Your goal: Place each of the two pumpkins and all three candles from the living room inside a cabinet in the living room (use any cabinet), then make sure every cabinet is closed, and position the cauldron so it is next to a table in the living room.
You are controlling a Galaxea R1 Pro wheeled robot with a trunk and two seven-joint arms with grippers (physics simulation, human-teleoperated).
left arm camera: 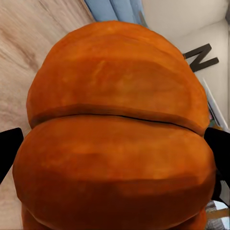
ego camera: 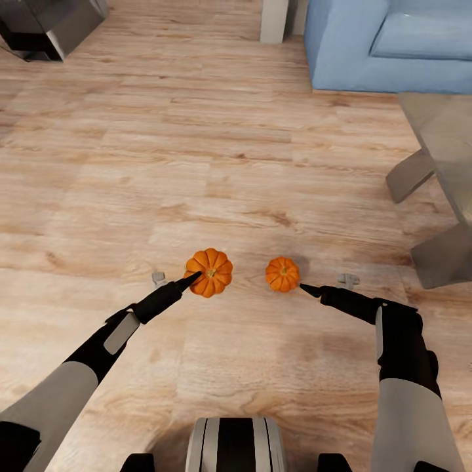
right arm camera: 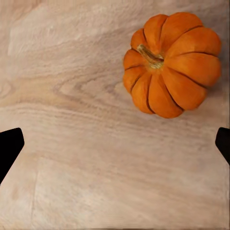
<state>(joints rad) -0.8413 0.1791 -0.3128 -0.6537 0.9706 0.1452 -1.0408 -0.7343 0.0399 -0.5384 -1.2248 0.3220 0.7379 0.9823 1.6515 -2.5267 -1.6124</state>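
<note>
Left hand (ego camera: 191, 280) spread wide around left pumpkin (ego camera: 209, 272); right hand (ego camera: 305, 288) wide, beside right pumpkin (ego camera: 282, 274).

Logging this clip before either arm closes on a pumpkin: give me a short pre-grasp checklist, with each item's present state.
1. Left gripper is at the left pumpkin: ok; the left wrist view has it close up between the fingertips.
2. Left jaws open around it: ok, a fingertip shows at each side.
3. Right gripper lined up on the right pumpkin: not ok; in the right wrist view it sits off to one side, ahead of the open fingers.
4. Right pumpkin upright on the wood floor: ok.
5. Left fingers touching the pumpkin: cannot tell.
6. Glass table stands apart from both arms: ok.
</note>
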